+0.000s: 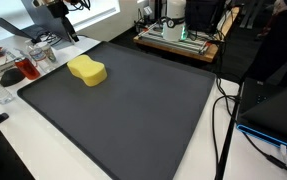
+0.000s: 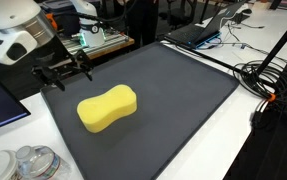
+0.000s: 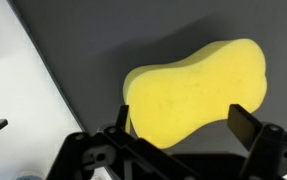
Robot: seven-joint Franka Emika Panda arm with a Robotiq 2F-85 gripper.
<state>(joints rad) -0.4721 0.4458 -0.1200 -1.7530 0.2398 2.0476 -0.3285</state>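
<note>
Claw [image 2: 69, 70] wide open, nothing held. In an exterior view it hangs above the far-left corner of the mat [image 2: 183, 90]. Sponge [image 2: 107, 108], yellow, lies flat on the left part of the grey mat, apart from the claw and nearer to the camera. In the wrist view the sponge [image 3: 193, 90] fills the middle, seen between the two fingers [image 3: 241, 122]; no contact visible. Mat covers most of the white desk [image 2: 245, 150]. Containers stand off the mat at near left. Cables [image 2: 268, 85] lie on the desk at right.
</note>
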